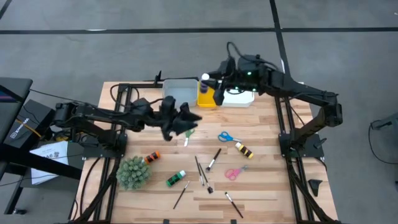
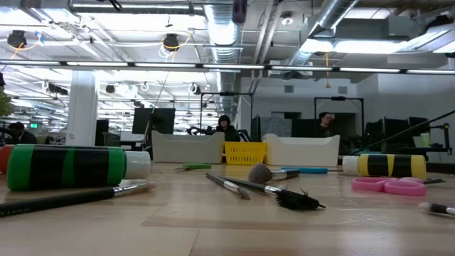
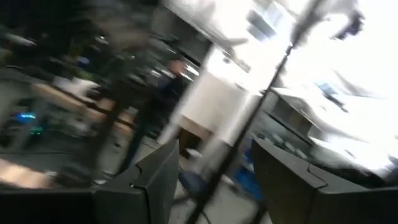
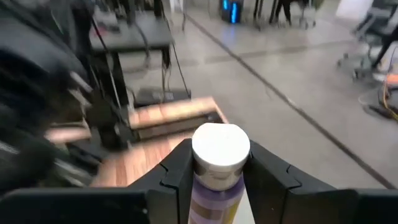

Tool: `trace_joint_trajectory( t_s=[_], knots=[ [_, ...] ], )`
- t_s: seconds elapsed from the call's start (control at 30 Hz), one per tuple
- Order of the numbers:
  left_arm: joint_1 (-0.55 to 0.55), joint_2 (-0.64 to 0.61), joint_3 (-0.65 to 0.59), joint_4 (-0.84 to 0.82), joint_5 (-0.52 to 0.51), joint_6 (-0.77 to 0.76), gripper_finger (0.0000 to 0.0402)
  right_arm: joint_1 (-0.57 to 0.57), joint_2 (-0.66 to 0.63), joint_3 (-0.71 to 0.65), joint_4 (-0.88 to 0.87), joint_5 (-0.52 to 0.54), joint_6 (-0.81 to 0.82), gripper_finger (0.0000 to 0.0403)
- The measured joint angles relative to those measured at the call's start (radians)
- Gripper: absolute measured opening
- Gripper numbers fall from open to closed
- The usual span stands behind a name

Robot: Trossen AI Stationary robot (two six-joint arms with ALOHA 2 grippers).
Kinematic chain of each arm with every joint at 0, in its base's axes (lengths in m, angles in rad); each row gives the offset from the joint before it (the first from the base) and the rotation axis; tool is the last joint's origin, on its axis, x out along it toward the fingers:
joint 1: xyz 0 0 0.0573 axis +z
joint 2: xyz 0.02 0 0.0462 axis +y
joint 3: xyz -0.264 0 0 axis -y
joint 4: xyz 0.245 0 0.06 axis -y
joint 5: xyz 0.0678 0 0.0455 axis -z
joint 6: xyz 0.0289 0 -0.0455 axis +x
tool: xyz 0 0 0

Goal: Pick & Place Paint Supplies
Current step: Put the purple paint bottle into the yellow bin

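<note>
My right gripper (image 4: pixel 217 155) is shut on a small paint bottle (image 4: pixel 219 149) with a white cap and a violet-blue body. It holds the bottle high over the far end of the yellow tray (image 1: pixel 207 98). My left gripper (image 3: pixel 214 155) is open, holds nothing, and hangs in the air near the grey tray (image 1: pixel 178 93). On the table lie an orange bottle (image 1: pixel 151 157), a green bottle (image 1: pixel 175 179), a yellow bottle (image 1: pixel 244 150), blue scissors (image 1: pixel 225 137), pink scissors (image 1: pixel 233 173) and several thin brushes (image 1: pixel 200 169). My right gripper pinches the bottle between its two fingers, on the neck just under the white cap (image 4: pixel 214 180). The fingers come nearly level from the table's right side. The bottle stands upright with its cap up, lifted clear of tray and table.
A white tray (image 1: pixel 238 98) stands to the right of the yellow one at the far edge. A spiky green plant ball (image 1: pixel 133 172) sits at the near left. Small green scissors (image 1: pixel 186 138) lie just below my left gripper. Beyond the table, people sit at desks.
</note>
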Motion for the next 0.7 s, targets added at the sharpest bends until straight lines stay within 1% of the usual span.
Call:
trace_joint_trajectory(
  t_s=[0.07, 0.13, 0.3, 0.37, 0.43, 0.53, 0.6, 0.7],
  knots=[
    [-0.001, -0.03, 0.0, -0.044, 0.053, 0.002, 0.0195, -0.015, -0.016, -0.057, 0.025, -0.003, 0.002, 0.0107],
    [-0.001, -0.072, 0.0, -0.109, 0.086, 0.011, 0.0195, -0.028, -0.036, -0.123, 0.093, -0.004, 0.023, 0.0107],
    [0.0, -0.226, 0.0, -0.332, 0.089, 0.122, 0.0195, -0.079, -0.09, -0.343, 0.345, -0.001, 0.099, 0.0107],
    [0.0, -0.294, 0.0, -0.433, 0.068, 0.162, 0.0195, -0.104, -0.097, -0.401, 0.403, 0.005, 0.14, 0.0107],
    [0.0, -0.356, 0.0, -0.517, 0.031, 0.202, 0.0195, -0.117, -0.093, -0.433, 0.419, 0.035, 0.156, 0.0107],
    [0.001, -0.439, 0.0, -0.638, -0.054, 0.277, 0.0195, -0.123, -0.052, -0.441, 0.475, 0.1, 0.16, 0.0107],
    [0.002, -0.48, 0.0, -0.701, -0.137, 0.325, 0.0195, -0.134, -0.022, -0.439, 0.464, 0.108, 0.164, 0.0107],
    [0.007, -0.52, 0.0, -0.738, -0.288, 0.393, 0.0195, -0.16, 0.032, -0.425, 0.478, 0.109, 0.18, 0.0107]
  ],
)
